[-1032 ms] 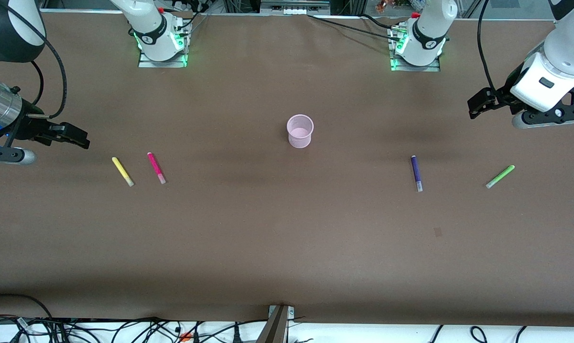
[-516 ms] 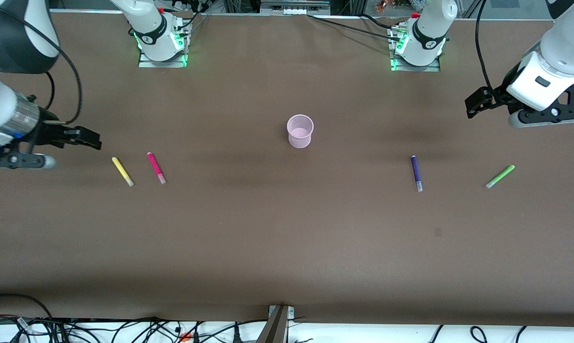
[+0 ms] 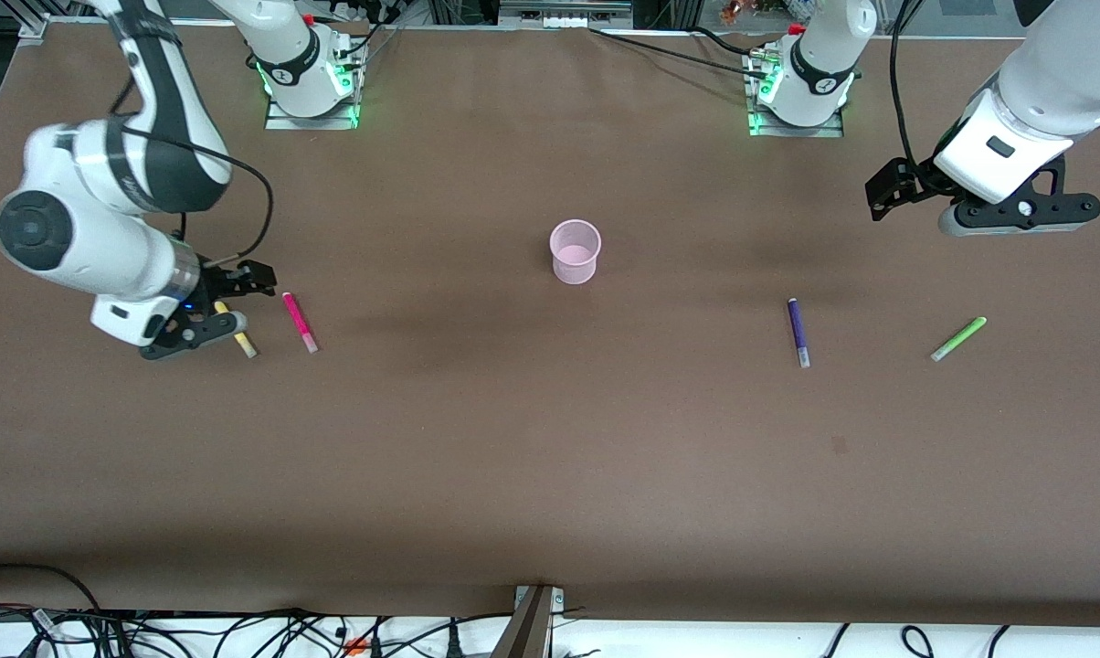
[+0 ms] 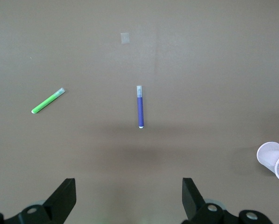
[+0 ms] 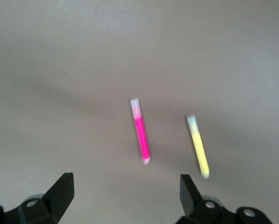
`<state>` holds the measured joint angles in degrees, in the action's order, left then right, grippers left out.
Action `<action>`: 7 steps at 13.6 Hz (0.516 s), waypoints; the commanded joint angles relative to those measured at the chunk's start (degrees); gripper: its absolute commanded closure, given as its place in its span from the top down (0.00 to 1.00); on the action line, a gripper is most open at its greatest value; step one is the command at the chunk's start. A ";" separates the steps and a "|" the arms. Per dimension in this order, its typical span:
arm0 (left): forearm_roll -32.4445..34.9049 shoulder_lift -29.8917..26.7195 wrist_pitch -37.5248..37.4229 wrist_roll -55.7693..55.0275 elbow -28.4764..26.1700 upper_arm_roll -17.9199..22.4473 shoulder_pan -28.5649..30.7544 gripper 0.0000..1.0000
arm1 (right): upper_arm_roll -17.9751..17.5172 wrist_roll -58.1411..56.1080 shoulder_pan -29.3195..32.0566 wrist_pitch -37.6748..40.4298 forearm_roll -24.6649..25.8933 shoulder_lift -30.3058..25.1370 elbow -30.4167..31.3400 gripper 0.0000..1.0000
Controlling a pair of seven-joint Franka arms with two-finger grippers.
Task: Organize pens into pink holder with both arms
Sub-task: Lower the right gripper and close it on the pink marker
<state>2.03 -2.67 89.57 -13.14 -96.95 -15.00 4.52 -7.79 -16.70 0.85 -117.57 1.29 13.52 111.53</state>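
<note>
four pens (image 3: 798, 333) flat on table; pink holder (image 3: 575, 251) upright, empty.

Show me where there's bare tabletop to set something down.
Widest bare stretch: between the magenta pen and purple pen, nearer the front camera than the pink holder. Another lies between holder and arm bases. Crowded: the yellow pen under the open right claw. The open left claw hangs above table near the green pen.
</note>
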 commanded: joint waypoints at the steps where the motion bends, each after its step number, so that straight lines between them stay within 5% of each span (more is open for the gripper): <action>1: 1.39 -0.14 -1.41 0.31 1.15 -0.29 0.14 1.00 | 0.67 -5.79 0.12 -15.17 0.64 -2.19 12.97 1.00; 4: 1.39 -0.14 -1.41 0.22 1.23 -0.47 0.05 1.00 | 0.84 -6.32 0.20 -24.62 0.64 -0.61 19.24 1.00; 7: 1.31 -0.14 -1.41 0.22 1.23 -0.47 0.05 1.00 | 5.05 -15.43 0.38 -31.71 0.64 3.42 20.48 1.00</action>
<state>2.03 -2.68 89.50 -13.14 -96.87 -15.05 4.52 -5.33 -26.42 0.86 -144.09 1.30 14.63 131.23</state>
